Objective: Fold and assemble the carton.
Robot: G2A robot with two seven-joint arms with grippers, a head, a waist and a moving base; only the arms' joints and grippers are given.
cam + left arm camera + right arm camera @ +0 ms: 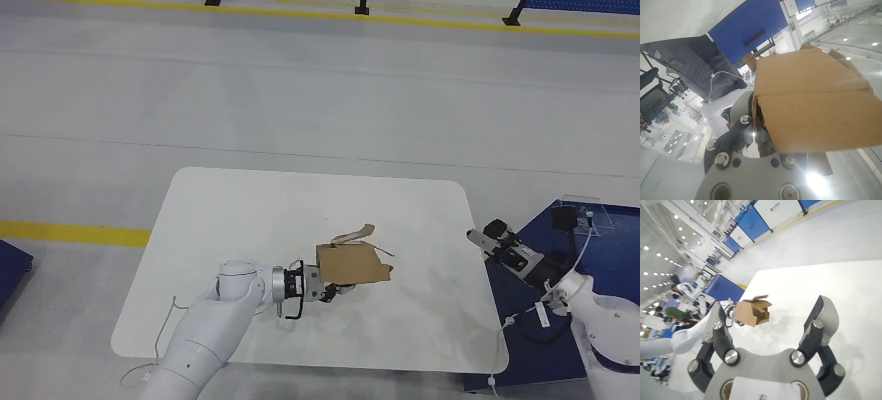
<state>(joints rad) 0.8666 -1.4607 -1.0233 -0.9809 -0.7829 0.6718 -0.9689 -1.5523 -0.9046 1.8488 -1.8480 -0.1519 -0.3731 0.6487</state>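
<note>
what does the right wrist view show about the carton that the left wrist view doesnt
Right wrist view: the carton seen from its open end, flaps loose and unfolded, over the white table; the right gripper is open and apart from it.
Left wrist view: a close look at a closed side panel, with the seam where it meets the next panel.
Both: the left gripper holds the carton at one end.

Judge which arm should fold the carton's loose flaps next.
Right, probably. The right arm is free, its jaws open and facing the unfolded flaps of the carton. The left arm is occupied: its jaws hold the carton's other end.
</note>
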